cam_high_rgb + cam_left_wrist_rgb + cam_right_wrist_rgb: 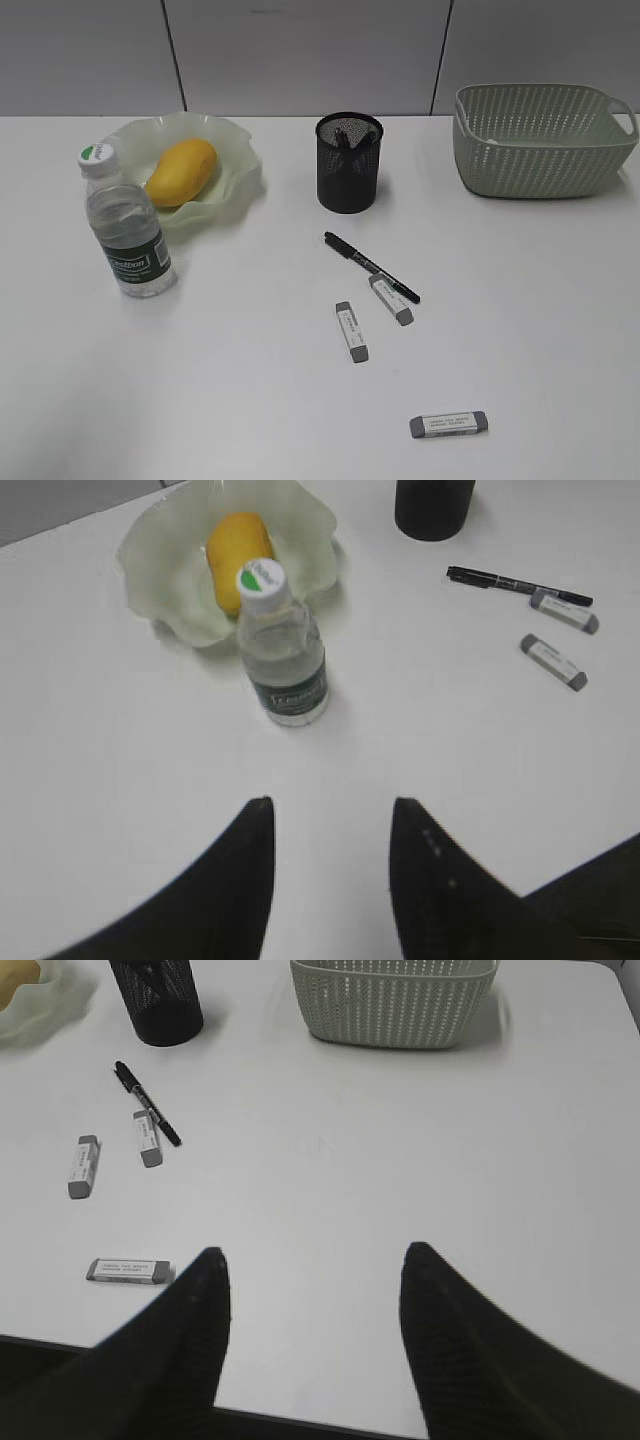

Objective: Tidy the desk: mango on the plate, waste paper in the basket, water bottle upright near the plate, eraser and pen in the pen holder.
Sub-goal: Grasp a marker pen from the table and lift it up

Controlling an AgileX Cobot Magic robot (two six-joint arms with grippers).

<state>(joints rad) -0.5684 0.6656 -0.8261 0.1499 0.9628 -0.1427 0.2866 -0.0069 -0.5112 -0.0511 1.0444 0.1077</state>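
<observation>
I am holding my right gripper point(312, 1335) wide open and empty above the desk point(400, 1180). The pen point(147, 1103) is lying ahead to its left, long axis diagonal, one eraser point(147, 1138) touching it, nearer this arm.

A wall point(300, 55) of large pale grey panels stood behind the work surface, divided by thin dark vertical seams point(173, 55), one near the left and one towards the right. The panels met the far edge of the tabletop along a straight horizontal line. Illumination was soft and even, coming largely from above, so that shadows on the white surface were short and faint. In the right wrist view, a dark strip point(40, 1355) lay beyond the near edge of the surface; its nature could not be determined.
</observation>
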